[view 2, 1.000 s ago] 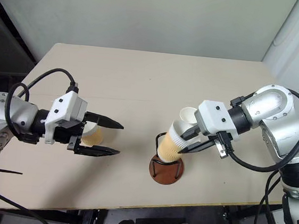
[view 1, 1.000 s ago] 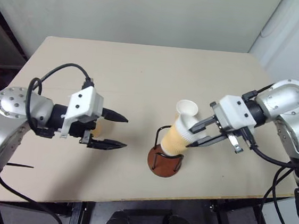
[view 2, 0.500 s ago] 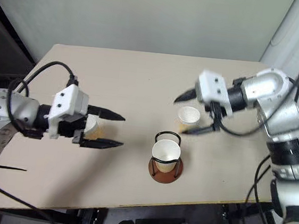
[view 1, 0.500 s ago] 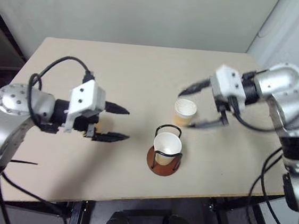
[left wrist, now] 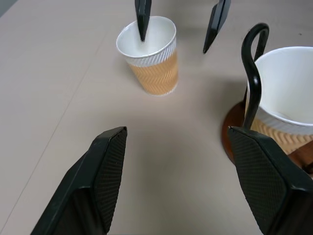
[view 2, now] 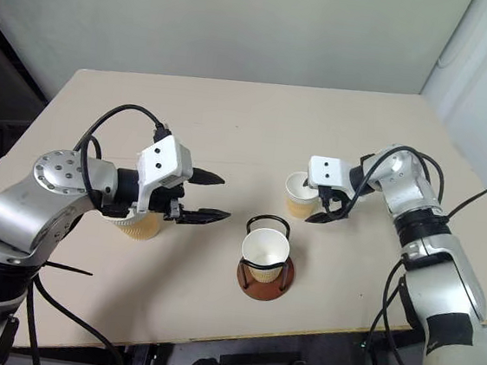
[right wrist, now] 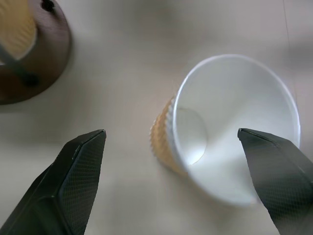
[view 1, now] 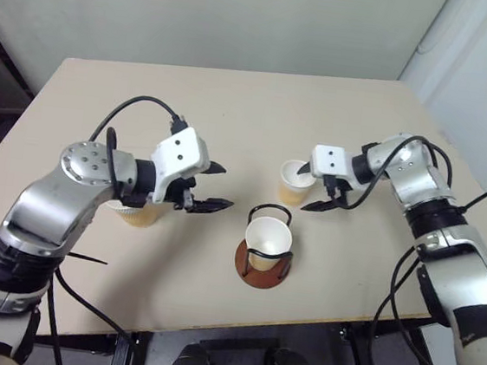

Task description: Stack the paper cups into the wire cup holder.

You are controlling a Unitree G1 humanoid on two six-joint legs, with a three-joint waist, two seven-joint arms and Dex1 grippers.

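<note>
**Reaching for the second cup, one already seated**

Straddling the free-standing paper cup [view 2: 300,194], the right gripper [view 2: 322,201] has its two black fingers spread wide, one over the cup's mouth and one outside its wall, closed on nothing; the right wrist view shows the cup tilted between the fingers, its white interior facing the camera. That cup stands on the table [view 2: 233,112] at about one o'clock from the wire cup holder [view 2: 265,263], near it but apart. One cup [view 2: 265,251] already sits upright inside the holder's black wire arches, on the reddish-brown base. A third cup [view 2: 136,222] stands at about nine o'clock from the holder, well apart, partly hidden behind the left forearm. The left gripper [view 2: 203,197] hovers above the table between that cup and the holder, jaws wide and empty, pointing toward the holder.

Judged from here, the risks are these: a finger inside the rim could crush or fold the thin paper wall if the grip closes hard; a grip taken high on the rim could let the cup swing or tip as it lifts; on the way over, the cup's bottom could catch a wire arch and drag the light holder across the table; the left gripper sits close enough to the holder to get in the right arm's way.
</note>
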